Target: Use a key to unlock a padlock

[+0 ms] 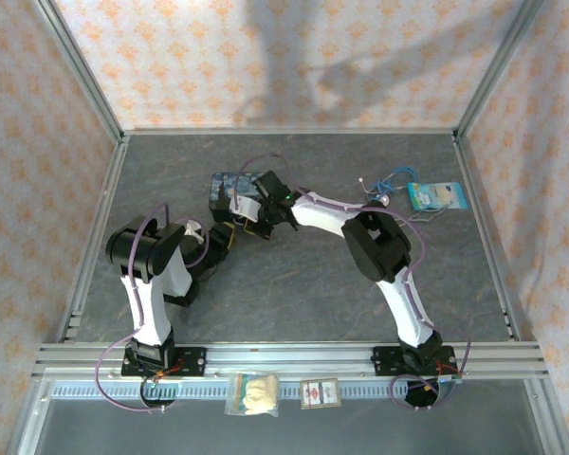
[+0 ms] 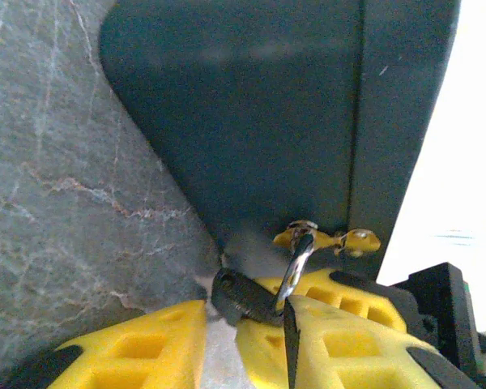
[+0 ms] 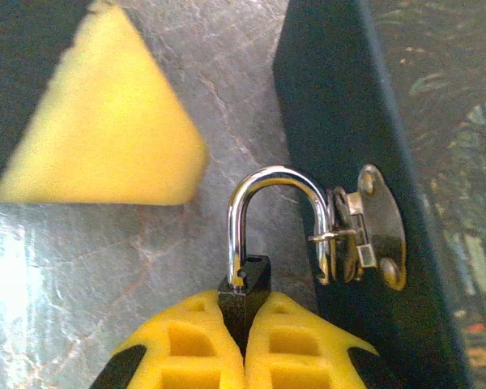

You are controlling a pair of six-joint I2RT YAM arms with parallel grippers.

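The padlock (image 3: 245, 285) hangs on the side wall of the blue tin (image 1: 229, 188), which stands on the grey worktop (image 1: 303, 294) toward its far side. The thin silvery shackle (image 3: 275, 172) is threaded through the hasp (image 3: 377, 231) riveted to that wall. The padlock's dark body lies just off the tin, under the shackle leg farther from the wall. The right pincer (image 3: 245, 306) reaches in from the tin's right side and is closed tight on that dark body, its two yellow fingers pressed against either face. Whether the shackle is seated in the body I cannot tell. The left pincer (image 1: 226, 237) sits at the tin's near side, pointing toward the same wall. One of its fingers (image 3: 97, 121) shows as a yellow blur beyond the padlock, apart from the tin. In the left wrist view the yellow fingers stand a little apart with a narrow pale gap. A dark rounded piece sits at their tips below the hasp, and I cannot tell whether they pinch it. A blue cord bundle (image 1: 389, 180) lies well to the tin's right.
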